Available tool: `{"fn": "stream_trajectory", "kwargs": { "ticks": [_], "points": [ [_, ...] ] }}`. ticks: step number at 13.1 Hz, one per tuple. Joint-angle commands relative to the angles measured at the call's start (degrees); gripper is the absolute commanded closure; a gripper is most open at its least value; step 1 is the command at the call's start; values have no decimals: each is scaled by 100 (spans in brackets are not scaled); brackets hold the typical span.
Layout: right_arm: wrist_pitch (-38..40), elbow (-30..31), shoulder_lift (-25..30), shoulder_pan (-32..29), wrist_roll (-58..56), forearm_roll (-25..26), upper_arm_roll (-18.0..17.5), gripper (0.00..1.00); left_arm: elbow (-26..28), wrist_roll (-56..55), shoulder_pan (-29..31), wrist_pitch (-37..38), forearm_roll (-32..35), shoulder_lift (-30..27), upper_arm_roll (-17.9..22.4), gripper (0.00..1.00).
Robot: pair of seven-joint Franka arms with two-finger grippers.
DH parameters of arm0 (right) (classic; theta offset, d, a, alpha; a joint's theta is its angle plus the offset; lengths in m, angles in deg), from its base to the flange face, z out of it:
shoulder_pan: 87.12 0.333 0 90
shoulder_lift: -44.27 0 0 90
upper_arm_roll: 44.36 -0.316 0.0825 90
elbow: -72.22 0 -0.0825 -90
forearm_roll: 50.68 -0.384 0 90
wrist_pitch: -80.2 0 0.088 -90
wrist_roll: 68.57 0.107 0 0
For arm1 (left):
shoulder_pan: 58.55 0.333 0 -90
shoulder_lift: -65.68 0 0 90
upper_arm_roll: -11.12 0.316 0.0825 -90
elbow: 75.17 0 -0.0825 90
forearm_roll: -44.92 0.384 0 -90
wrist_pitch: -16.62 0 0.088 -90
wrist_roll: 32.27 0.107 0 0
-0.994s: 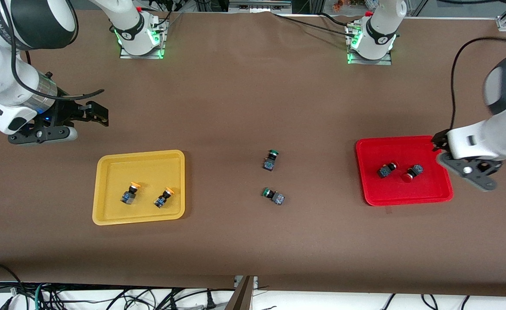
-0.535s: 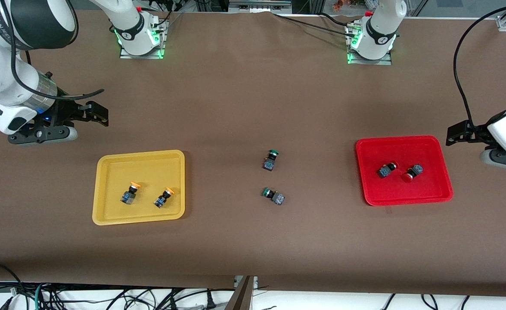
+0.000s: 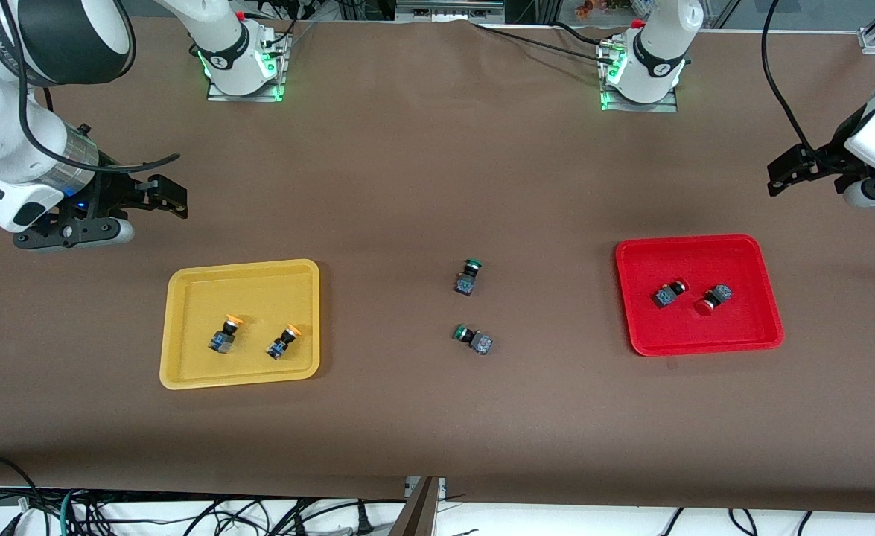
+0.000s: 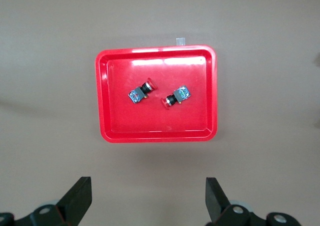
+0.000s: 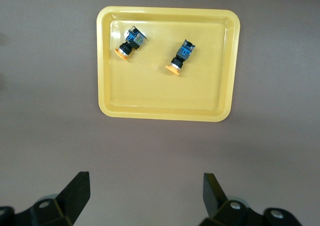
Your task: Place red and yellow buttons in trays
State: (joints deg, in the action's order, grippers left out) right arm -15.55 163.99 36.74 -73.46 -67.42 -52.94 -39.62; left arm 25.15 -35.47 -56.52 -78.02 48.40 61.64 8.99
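Both red buttons [image 3: 668,293] lie tipped in the red tray [image 3: 772,327], both yellow buttons [image 3: 225,333] in the yellow tray [image 3: 176,376]. The left pincer [image 4: 147,198] and right pincer [image 5: 145,196] are spread wide, empty, their fingertips in view.

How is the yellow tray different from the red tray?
The yellow tray lies toward the right arm's end of the table, and the red tray toward the left arm's end. The yellow tray holds two yellow-capped buttons lying apart, while the red tray holds two red-capped buttons close together. Both are shallow rectangles with rounded corners and raised rims, each holding two buttons.
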Motion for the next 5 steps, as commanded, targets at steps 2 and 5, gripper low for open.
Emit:
{"fn": "stream_trajectory", "kwargs": {
  "ticks": [2,5],
  "points": [
    [13,17,85,-4,-124,15,-8,0,146,-101,-369,-28,-119,-115,186,0],
    [4,17,85,-4,-124,15,-8,0,146,-31,-379,-1,-119,-97,221,0]
  ]
}}
